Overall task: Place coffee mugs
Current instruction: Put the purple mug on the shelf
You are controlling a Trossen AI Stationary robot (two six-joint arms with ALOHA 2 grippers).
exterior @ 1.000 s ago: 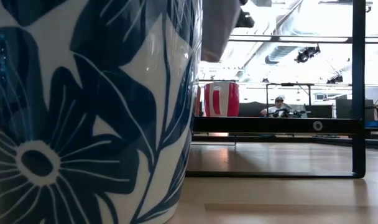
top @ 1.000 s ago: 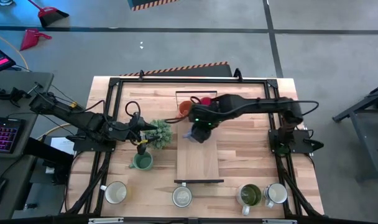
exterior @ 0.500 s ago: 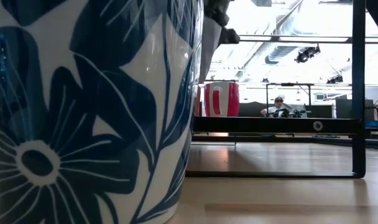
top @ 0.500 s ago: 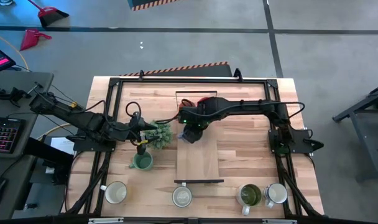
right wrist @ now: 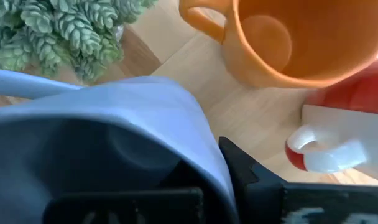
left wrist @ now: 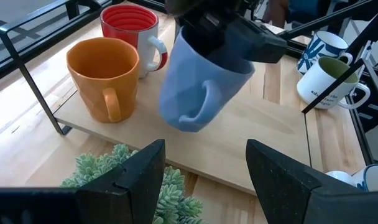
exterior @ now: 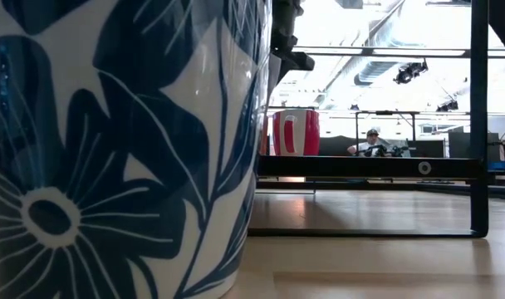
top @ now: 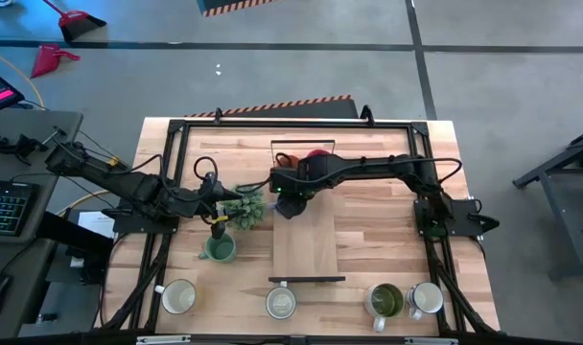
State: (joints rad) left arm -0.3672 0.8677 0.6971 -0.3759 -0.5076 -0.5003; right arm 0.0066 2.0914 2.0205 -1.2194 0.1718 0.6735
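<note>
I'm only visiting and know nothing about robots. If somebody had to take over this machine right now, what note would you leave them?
Right gripper: shut on the lavender-blue mug, held tilted in the air above the wooden board, beside the orange mug.
Left gripper: open, empty, waiting by the potted plant.
Done: orange mug and red mug stand on the board's far end.
Left: set the lavender-blue mug down, then bring over the green mug near the plant and the four mugs along the table's near edge, including the olive one.

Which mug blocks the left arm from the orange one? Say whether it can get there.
Probably not yet: the lavender-blue mug, held by the shut right gripper, hangs between the open left gripper and the orange mug.
</note>
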